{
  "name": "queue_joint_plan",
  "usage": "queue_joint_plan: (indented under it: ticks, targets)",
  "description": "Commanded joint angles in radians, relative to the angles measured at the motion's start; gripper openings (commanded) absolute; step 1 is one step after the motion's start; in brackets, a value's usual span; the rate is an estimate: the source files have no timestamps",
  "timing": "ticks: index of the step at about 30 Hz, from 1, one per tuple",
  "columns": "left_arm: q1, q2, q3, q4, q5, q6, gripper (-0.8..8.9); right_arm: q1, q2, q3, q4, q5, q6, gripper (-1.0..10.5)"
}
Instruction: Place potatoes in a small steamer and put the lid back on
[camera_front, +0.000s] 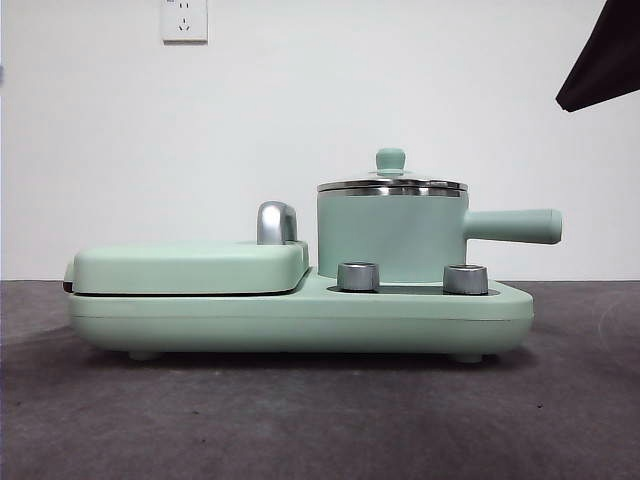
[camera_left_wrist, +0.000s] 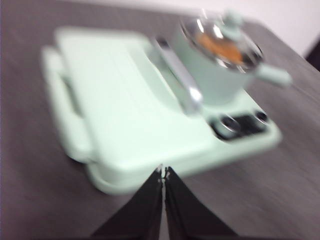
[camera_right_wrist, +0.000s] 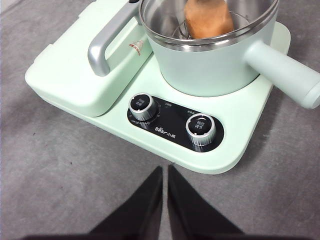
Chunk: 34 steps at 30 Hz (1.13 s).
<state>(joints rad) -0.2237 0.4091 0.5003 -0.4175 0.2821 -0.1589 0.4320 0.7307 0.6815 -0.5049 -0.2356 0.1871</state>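
basically the job looks done, judging by how things sit now. taking the small steamer (camera_front: 392, 238) as my landmark: the potato (camera_right_wrist: 207, 19) is down inside it, an orange-brown lump resting against the steel wall, seen through the glass in both wrist views. the lid (camera_front: 391, 183) sits on the steamer's rim, flat and level as far as the front view shows, w/ its little mint knob straight up on top. in my right wrist view the glass is hard to make out, only a faint ring over the potato, so i go by the front view for the lid being seated.

my left gripper (camera_left_wrist: 163, 172) is well apart from the steamer, out past the far side of the griddle cover (camera_left_wrist: 131, 107), jaws pressed together w/ nothing between them. that pic is blurred so fine detail is lost. my right gripper (camera_right_wrist: 165, 171) hangs in front of the steamer, beyond the two knobs (camera_right_wrist: 172, 119) on the base, jaws also closed and holding nothing. neither one touches the steamer, lid or base.

front view shows only a black tip at the top corner, up above the steamer's side handle (camera_front: 512, 226); it's my right gripper.

what's left, imo: nothing on the potato or lid. maybe just check the lid is fully seated all round, since the rim's back edge is hidden from me.
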Motion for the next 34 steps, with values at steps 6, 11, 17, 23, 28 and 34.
queue_joint_plan:
  ticks: [6, 11, 17, 23, 28, 34]
  targets:
    - [0.149, -0.272, -0.312, 0.188, -0.201, 0.046, 0.06, 0.006, 0.005, 0.005, 0.011, 0.0, -0.009, 0.1]
    - [0.203, -0.383, -0.415, 0.188, -0.294, 0.048, 0.06, 0.006, 0.005, 0.005, 0.011, 0.0, -0.009, 0.1]
    - [0.23, -0.406, -0.478, 0.217, -0.289, 0.053, 0.06, 0.006, 0.005, 0.005, 0.011, 0.0, -0.009, 0.1]
    - [0.23, -0.406, -0.487, 0.248, -0.279, 0.051, 0.06, 0.006, 0.005, 0.005, 0.011, 0.0, -0.009, 0.1]
    - [0.23, -0.406, -0.486, 0.249, -0.279, 0.051, 0.06, 0.006, 0.005, 0.005, 0.011, 0.0, -0.009, 0.1]
    - [0.23, -0.406, -0.486, 0.254, -0.279, 0.051, 0.06, 0.006, 0.005, 0.005, 0.011, 0.0, -0.009, 0.1]
